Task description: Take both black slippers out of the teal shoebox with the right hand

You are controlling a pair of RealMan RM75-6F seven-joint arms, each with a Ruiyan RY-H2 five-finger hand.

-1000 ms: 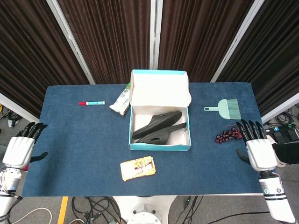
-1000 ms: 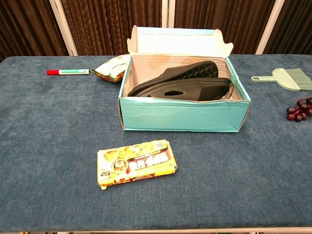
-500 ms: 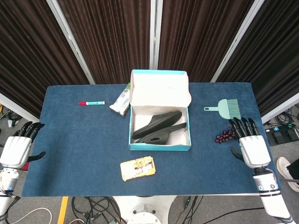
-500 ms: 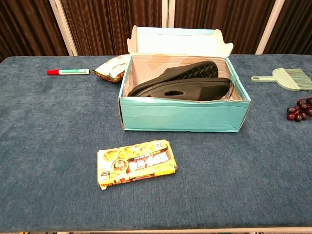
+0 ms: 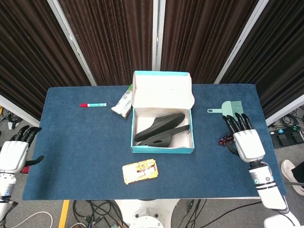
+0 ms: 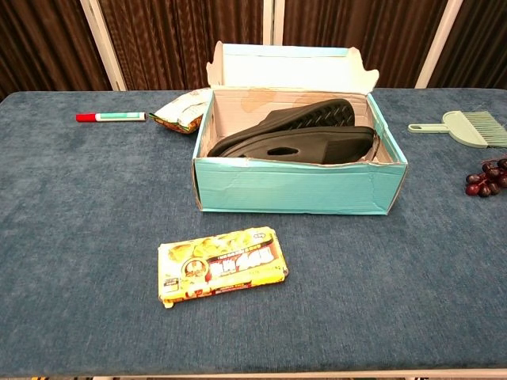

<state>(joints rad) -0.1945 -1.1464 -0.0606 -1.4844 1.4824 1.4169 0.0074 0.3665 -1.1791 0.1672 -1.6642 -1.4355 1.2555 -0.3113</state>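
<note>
Inside box: we saw both black slippers [image 5: 161, 129] in the teal shoebox [image 5: 162, 149].
Feel: we guessed soft, light, bendy; grab the strap.
Right hand [image 5: 247, 142]: beside the shoebox, fingers wide, empty.

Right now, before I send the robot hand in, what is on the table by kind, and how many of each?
Black slippers: 2, both in the shoebox
Teal shoebox: 1
Snack packets: 2
Marker: 1
Small brush: 1
Grape bunch: 1
Total: 8
</note>
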